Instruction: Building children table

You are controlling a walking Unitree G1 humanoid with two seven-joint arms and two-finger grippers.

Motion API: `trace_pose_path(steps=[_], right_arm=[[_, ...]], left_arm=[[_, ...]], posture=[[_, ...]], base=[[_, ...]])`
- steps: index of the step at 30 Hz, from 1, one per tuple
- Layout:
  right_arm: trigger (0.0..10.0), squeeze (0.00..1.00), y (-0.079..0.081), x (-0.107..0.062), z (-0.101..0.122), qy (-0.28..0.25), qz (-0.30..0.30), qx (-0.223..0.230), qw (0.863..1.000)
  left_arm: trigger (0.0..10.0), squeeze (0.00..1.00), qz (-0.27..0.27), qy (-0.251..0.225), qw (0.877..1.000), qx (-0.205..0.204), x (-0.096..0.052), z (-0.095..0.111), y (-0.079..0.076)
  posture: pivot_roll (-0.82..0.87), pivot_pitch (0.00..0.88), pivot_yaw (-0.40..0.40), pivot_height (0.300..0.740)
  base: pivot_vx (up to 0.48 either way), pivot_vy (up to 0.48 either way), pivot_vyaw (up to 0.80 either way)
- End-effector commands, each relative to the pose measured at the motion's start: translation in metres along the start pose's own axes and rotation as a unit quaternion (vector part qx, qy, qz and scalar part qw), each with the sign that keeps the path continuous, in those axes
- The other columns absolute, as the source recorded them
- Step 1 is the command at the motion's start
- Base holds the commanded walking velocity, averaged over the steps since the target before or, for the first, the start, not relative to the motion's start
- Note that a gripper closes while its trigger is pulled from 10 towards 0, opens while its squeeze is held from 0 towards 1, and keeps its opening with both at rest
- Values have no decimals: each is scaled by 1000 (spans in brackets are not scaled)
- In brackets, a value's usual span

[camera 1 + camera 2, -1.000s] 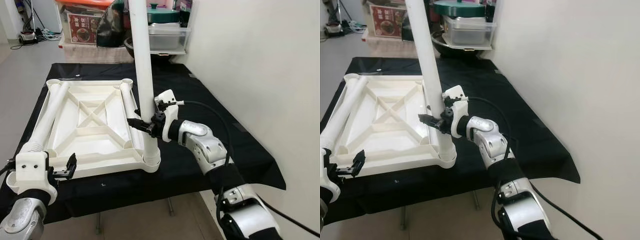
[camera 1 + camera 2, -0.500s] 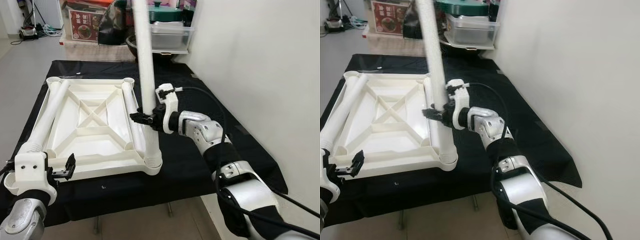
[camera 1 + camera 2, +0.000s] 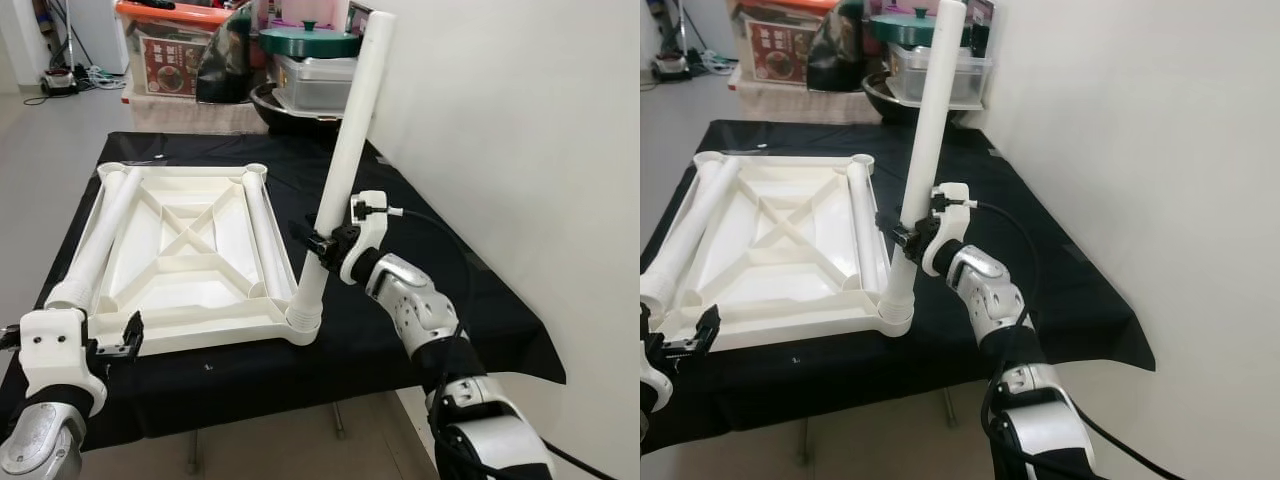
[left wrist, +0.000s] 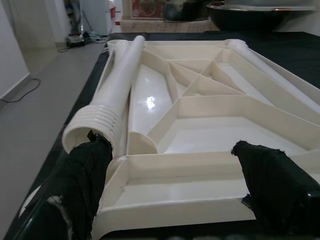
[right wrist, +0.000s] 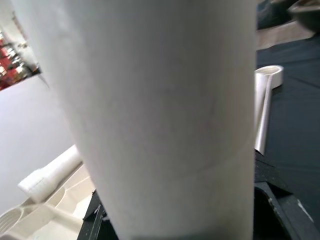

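The white plastic tabletop (image 3: 180, 262) lies upside down on a black-covered table. One white leg (image 3: 340, 165) stands in its near right corner socket (image 3: 303, 323), leaning to the right and away. My right gripper (image 3: 314, 241) is shut on this leg low down; the leg (image 5: 165, 100) shows close in the right wrist view. Two more legs lie on the tabletop, one along its left side (image 3: 100, 236) and one along its right side (image 3: 268, 226). My left gripper (image 3: 122, 340) is open just before the tabletop's near left corner, its fingers (image 4: 85, 170) apart with nothing between them.
A white wall runs close along the right. Behind the table stand storage boxes (image 3: 168, 50), a dark bowl (image 3: 290, 100) and a clear box with a green lid (image 3: 308, 42). The black cloth (image 3: 440, 270) hangs over the table's edges. Grey floor lies to the left.
The leg in the corner socket has tipped from upright to leaning right and away, with my right gripper still shut on it. The view has shifted slightly. The left gripper stays put.
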State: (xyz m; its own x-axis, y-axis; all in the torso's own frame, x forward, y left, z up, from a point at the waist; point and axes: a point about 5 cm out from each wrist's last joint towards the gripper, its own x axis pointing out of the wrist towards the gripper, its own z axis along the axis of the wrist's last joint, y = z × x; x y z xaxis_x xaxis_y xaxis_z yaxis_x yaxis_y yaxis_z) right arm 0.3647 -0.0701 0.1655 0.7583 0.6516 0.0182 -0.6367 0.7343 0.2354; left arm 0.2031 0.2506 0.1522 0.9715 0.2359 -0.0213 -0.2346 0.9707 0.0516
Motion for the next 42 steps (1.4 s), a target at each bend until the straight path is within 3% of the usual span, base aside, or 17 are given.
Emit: trace_pose_path(steps=[1, 7, 8, 12, 22, 24, 26, 28, 34, 35, 36, 37, 38, 39, 42], right_arm=[[10000, 0, 3, -10, -55, 92, -23, 47, 994], [10000, 0, 5, -11, -64, 94, -46, 52, 993], [10000, 0, 6, -11, -67, 81, -75, 40, 993], [10000, 0, 7, -12, -64, 58, -99, 4, 993], [10000, 0, 7, -12, -63, 48, -104, -8, 993], [10000, 0, 9, -13, -60, 34, -109, -27, 993], [10000, 0, 15, -15, -67, 71, -90, -112, 987], [10000, 0, 14, -15, -73, 111, -101, -140, 979], [10000, 0, 2, -17, -77, 149, -168, -131, 966], [10000, 0, -4, -19, -79, 160, -214, -111, 957], [10000, 0, -4, -19, -79, 160, -214, -111, 957], [10000, 0, -11, -21, -80, 165, -261, -89, 947], [10000, 0, -11, -21, -80, 165, -261, -89, 947], [10000, 0, -15, -24, -82, 170, -299, -60, 937], [10000, 0, -17, -25, -83, 172, -320, -44, 931]], left_arm=[[10000, 0, -11, 3, 1000, 0, 2, 0, -3], [10000, 0, -10, 3, 1000, 3, 2, 1, 0], [10000, 0, -8, 3, 1000, 6, 2, 2, 3], [10000, 0, -7, 3, 1000, 8, 0, 3, 5], [10000, 0, -6, 3, 1000, 9, 0, 3, 6], [10000, 0, -5, 2, 1000, 9, 0, 3, 7], [10000, 0, -6, 1, 1000, 13, 1, 4, 7], [10000, 0, -8, 2, 1000, 14, 2, 4, 6], [10000, 0, -9, 1, 1000, 13, 3, 4, 4], [10000, 0, -7, 0, 1000, 12, 3, 4, 4], [10000, 0, -7, 0, 1000, 12, 3, 4, 4], [10000, 0, -4, -1, 1000, 11, 2, 5, 4], [10000, 0, -4, -1, 1000, 11, 2, 5, 4], [10000, 0, -1, -1, 1000, 9, 2, 4, 5], [10000, 0, 1, -1, 1000, 8, 1, 4, 5]], posture=[[154, 0, -114, 740], [166, 0, -112, 740], [176, 0, -112, 740], [184, 0, -111, 740], [185, 0, -109, 740], [187, 0, -109, 740], [186, 0, -102, 740], [186, 0, -104, 740], [189, 0, -114, 740], [189, 0, -119, 740], [189, 0, -119, 740], [191, 0, -124, 740], [191, 0, -124, 740], [195, 0, -126, 740], [198, 0, -129, 740]], base=[[0, 0, 0], [0, 0, 0], [0, 0, 0], [0, 0, 0], [0, 0, 0], [0, 0, 0], [0, 0, 0], [0, 0, 0], [0, 0, 0], [0, 0, 0], [0, 0, 0], [0, 0, 0], [0, 0, 0], [0, 0, 0], [0, 0, 0]])
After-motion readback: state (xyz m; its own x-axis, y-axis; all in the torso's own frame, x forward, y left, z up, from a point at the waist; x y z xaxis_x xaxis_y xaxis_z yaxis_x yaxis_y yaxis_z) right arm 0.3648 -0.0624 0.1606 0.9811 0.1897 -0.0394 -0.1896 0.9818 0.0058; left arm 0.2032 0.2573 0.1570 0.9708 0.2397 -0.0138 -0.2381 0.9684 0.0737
